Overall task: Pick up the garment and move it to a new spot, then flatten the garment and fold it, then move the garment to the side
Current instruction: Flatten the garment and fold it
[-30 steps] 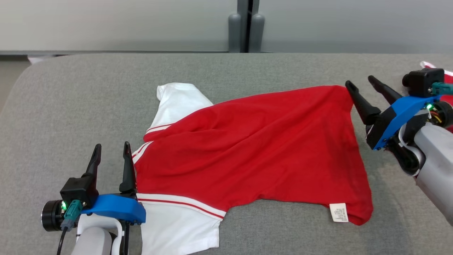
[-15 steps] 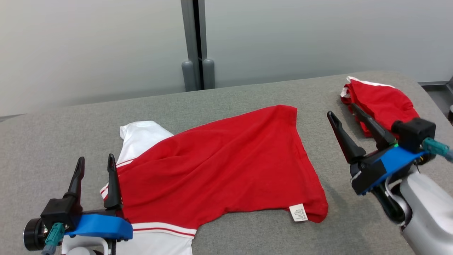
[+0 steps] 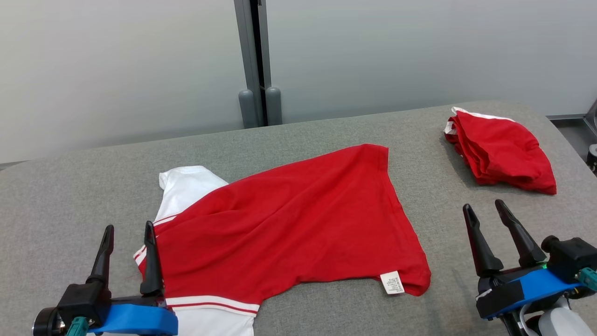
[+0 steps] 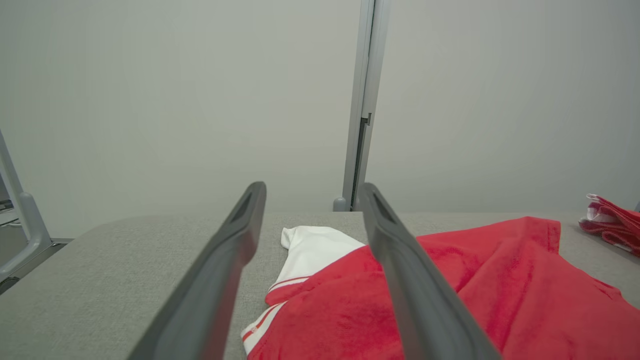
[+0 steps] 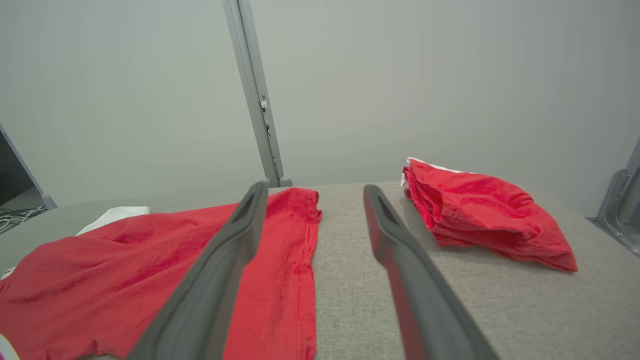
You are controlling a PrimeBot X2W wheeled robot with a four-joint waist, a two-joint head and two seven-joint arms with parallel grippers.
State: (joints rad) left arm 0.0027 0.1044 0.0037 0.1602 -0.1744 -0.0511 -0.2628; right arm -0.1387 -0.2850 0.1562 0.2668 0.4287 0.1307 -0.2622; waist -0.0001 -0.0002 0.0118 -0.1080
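The garment (image 3: 289, 224) is laid lengthwise left-to-right on the table (image 3: 70, 186), its striped end found just beside the wide-spread left gripper (image 3: 128, 227), its hem seen apart from the equally wide right gripper (image 3: 483, 206).

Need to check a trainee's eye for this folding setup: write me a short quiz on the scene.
1. True or false: the left tool is shut on the red and white shirt.
2. Where does the red garment pile lie? A) on top of the spread shirt; B) at the far right of the grey surface, apart from the shirt; C) between the fingers of the left tool.
3. Fill in: the white label at the shirt's hem lies nearer the ___ tool.

Key
1. False: its jaws stand open beside the shirt's edge.
2. B
3. right tool
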